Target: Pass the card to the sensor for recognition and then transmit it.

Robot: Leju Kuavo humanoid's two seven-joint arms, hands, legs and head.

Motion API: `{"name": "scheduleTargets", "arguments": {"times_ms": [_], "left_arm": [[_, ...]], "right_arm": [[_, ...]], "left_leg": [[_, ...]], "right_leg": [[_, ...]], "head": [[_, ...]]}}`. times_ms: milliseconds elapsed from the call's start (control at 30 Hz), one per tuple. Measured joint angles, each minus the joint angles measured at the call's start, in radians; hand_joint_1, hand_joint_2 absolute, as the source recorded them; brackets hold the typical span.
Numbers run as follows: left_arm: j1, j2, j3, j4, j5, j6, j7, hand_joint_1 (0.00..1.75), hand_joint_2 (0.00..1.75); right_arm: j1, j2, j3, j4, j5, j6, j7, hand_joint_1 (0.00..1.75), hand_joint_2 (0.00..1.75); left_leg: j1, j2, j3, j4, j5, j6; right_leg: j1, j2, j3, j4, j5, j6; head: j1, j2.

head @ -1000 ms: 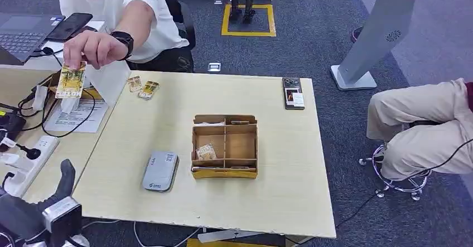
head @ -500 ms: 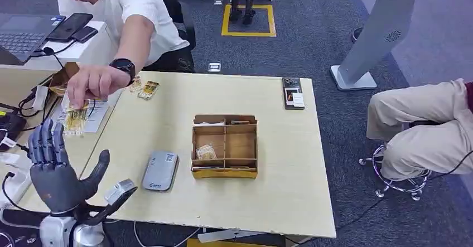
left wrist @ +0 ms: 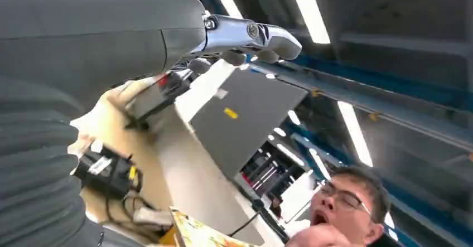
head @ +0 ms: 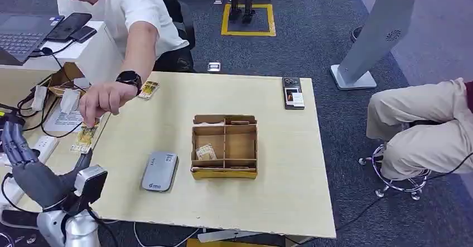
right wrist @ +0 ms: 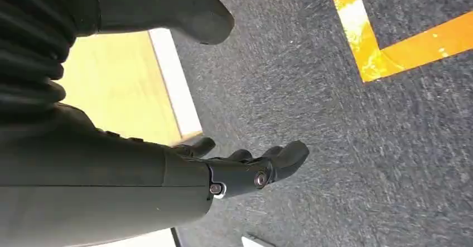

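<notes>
Card (head: 84, 137) hangs upright from person's hand (head: 102, 100).

So in front of me there's a pale wooden table (head: 268, 197) on dark grey carpet. Sitting in the middle of it is a cardboard divider box (head: 225, 145) split into compartments. Up at the far right edge lies a phone (head: 293, 93), flat on the table. Off to my left there's a messy side desk with a white power strip (head: 33, 156), black cables and some papers (head: 62, 120), plus a laptop (head: 21, 33) further back. Someone in beige trousers (head: 424, 130) sits on a wheeled stool to my right. Yellow floor tape (head: 248, 19) marks a square beyond the table, and a grey stand (head: 375, 35) leans nearby.
</notes>
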Motion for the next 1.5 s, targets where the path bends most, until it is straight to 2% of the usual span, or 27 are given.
{"name": "scheduleTargets", "arguments": {"times_ms": [67,167,300,433,567,633,733,867,967,1033,1267,1367,1500], "left_arm": [[0.011,0.000,-0.013,-0.004,0.114,0.000,0.000,0.00,1.75],[0.026,0.001,-0.022,-0.016,0.169,0.000,-0.002,0.00,1.75],[0.049,0.001,-0.029,-0.065,0.305,0.000,-0.002,0.00,1.75],[0.064,0.002,-0.032,-0.098,0.366,0.000,-0.002,0.00,1.75],[0.084,0.000,-0.039,-0.149,0.569,0.000,-0.002,0.00,1.75],[0.104,-0.007,-0.042,-0.190,0.615,0.000,-0.002,0.00,1.75],[0.128,-0.023,-0.056,-0.280,0.547,0.000,-0.003,0.00,1.75],[0.170,-0.033,-0.091,-0.421,0.328,0.000,-0.006,0.00,1.75],[0.184,-0.035,-0.104,-0.469,0.293,0.000,-0.005,0.00,1.75],[0.191,-0.037,-0.116,-0.503,0.225,0.000,-0.006,0.00,1.75],[0.190,-0.035,-0.162,-0.544,-0.046,0.000,-0.006,0.00,1.75],[0.188,-0.030,-0.203,-0.544,-0.220,0.000,-0.006,0.00,1.75],[0.182,-0.030,-0.238,-0.513,-0.312,0.000,-0.003,0.00,1.75]], "right_arm": [[0.001,0.000,0.000,0.000,-0.001,-0.008,0.000,0.00,1.75],[0.001,0.000,0.000,0.000,-0.003,-0.013,-0.002,0.00,1.75],[0.001,0.000,0.000,0.000,-0.006,-0.013,-0.010,0.00,1.75],[0.001,0.000,0.000,0.000,-0.007,-0.014,-0.014,0.00,1.75],[0.002,0.000,0.000,0.000,-0.016,-0.029,-0.014,0.00,1.75],[0.002,0.000,0.000,0.000,-0.019,-0.032,-0.014,0.00,1.75],[0.002,0.000,0.000,0.000,-0.019,-0.033,-0.014,0.00,1.75],[0.004,0.000,0.000,0.000,-0.015,-0.029,-0.014,0.00,1.75],[0.003,0.000,0.000,0.000,-0.013,-0.029,-0.014,0.00,1.75],[0.005,0.000,0.000,0.000,-0.008,-0.027,-0.018,0.00,1.75],[0.004,0.000,0.000,0.000,0.002,-0.007,-0.022,0.00,1.75],[0.004,0.000,0.001,0.000,0.006,0.002,-0.021,0.00,1.75],[0.003,-0.002,0.008,0.000,-0.002,0.005,-0.010,0.00,1.75]], "left_leg": [[0.000,0.000,0.000,0.000,0.000,0.000],[0.000,0.000,0.000,0.000,0.000,0.000],[0.000,0.000,0.000,0.000,0.000,0.000],[0.000,0.000,0.000,0.000,0.000,0.000],[0.000,0.000,0.000,0.000,0.000,0.000],[0.000,0.000,0.000,0.000,0.000,0.000],[0.000,0.000,0.000,0.000,0.000,0.000],[0.000,0.000,0.000,0.000,-0.001,0.000],[0.000,0.001,0.000,0.000,-0.001,0.000],[0.000,0.000,0.000,0.000,-0.001,0.000],[0.000,0.000,0.000,0.000,0.000,0.000],[0.000,0.000,0.000,0.000,-0.001,0.000],[0.000,0.000,0.000,0.000,-0.001,0.000]], "right_leg": [[0.000,0.000,0.000,0.000,0.000,0.000],[0.000,0.000,0.000,0.000,0.000,0.000],[0.000,0.000,0.000,0.000,0.000,0.000],[0.000,0.000,0.000,0.000,0.000,0.000],[0.000,0.000,0.000,0.000,0.000,0.000],[0.000,0.000,0.000,0.000,0.000,0.000],[0.000,0.000,0.000,0.000,0.000,0.000],[0.000,-0.001,0.000,0.000,0.000,0.001],[0.000,0.000,0.000,0.000,0.000,0.001],[0.000,-0.001,0.000,0.000,0.000,0.000],[0.000,-0.001,0.001,0.000,0.000,0.000],[0.000,-0.001,0.000,0.000,0.000,0.000],[0.000,-0.001,0.000,0.000,0.000,0.000]], "head": [[0.000,0.000],[0.000,0.000],[0.000,0.000],[0.000,0.000],[0.000,0.000],[0.000,0.000],[0.000,0.000],[0.000,0.000],[0.001,0.000],[0.001,0.000],[0.001,0.000],[0.001,0.000],[0.001,0.000]]}}
